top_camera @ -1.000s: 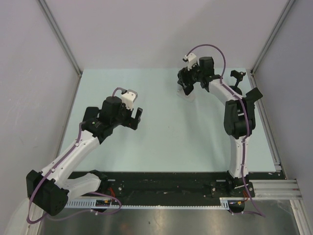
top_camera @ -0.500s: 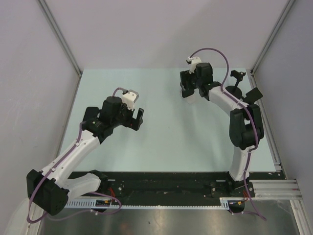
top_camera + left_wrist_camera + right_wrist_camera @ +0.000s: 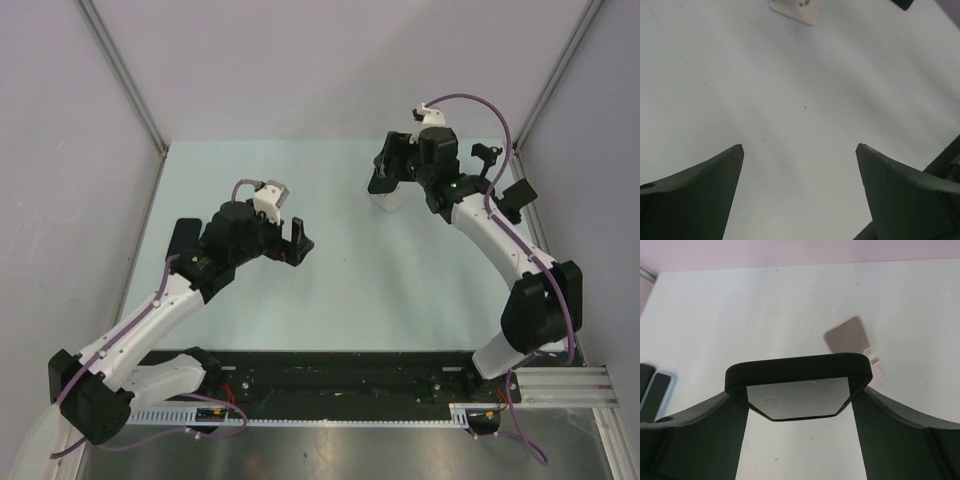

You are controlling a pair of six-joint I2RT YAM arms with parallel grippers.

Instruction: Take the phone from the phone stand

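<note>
Pale green table [image 3: 400,290], grey panel walls left, far and right. Phone [image 3: 796,399] is off the phone stand [image 3: 849,336], in the air near it at far right. The right claw [image 3: 392,168] pinches it across its width, jaws wide. Risk: slick edges, so I'd expect it could slip or pivot and drop onto the stand. Left claw [image 3: 292,243] is fully open and empty, mid-table.

Lab test cell: grey panel walls [image 3: 330,60], aluminium framing [image 3: 122,75], pale table [image 3: 380,290]
</note>
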